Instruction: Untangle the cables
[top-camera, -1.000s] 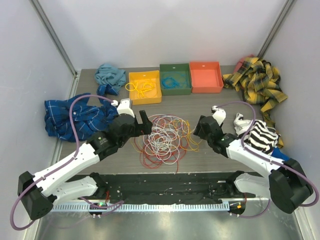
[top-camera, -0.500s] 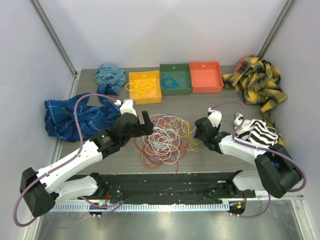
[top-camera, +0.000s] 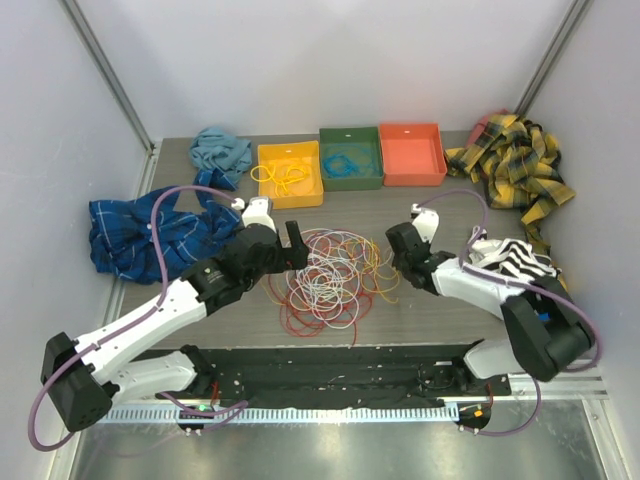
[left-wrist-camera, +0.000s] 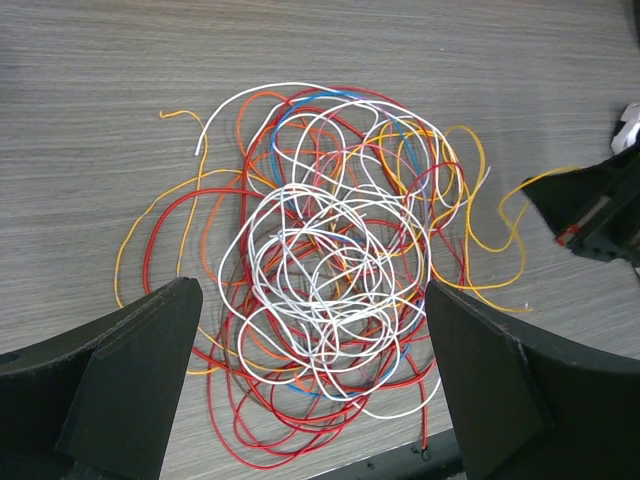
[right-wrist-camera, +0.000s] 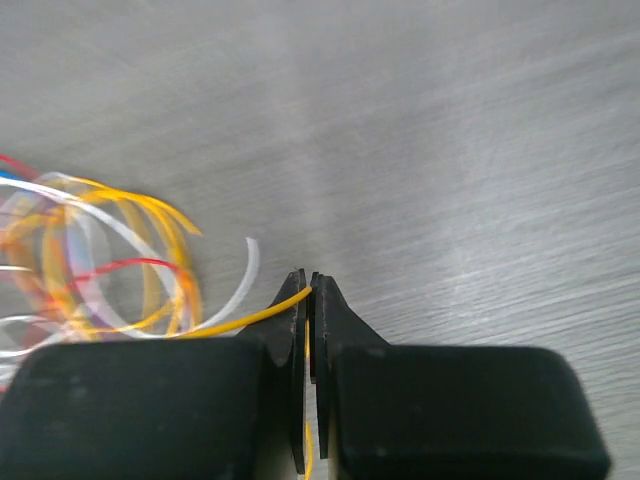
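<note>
The cables lie in one tangle of red, orange, yellow and white loops at the table's middle. My left gripper hovers at the tangle's left edge. In the left wrist view it stands wide open over the white coils, with nothing between its fingers. My right gripper is at the tangle's right edge. In the right wrist view it is shut on a yellow cable, which runs left from the fingertips toward the blurred loops. The same gripper shows at the right edge of the left wrist view.
A yellow bin, a green bin and an orange-red bin line the back. A teal cloth and a blue plaid cloth lie left. A yellow plaid cloth and a striped cloth lie right.
My right gripper moved left and away from the table's near edge to the tangle's right edge and shut on a yellow cable. The left gripper edged slightly right, still open.
</note>
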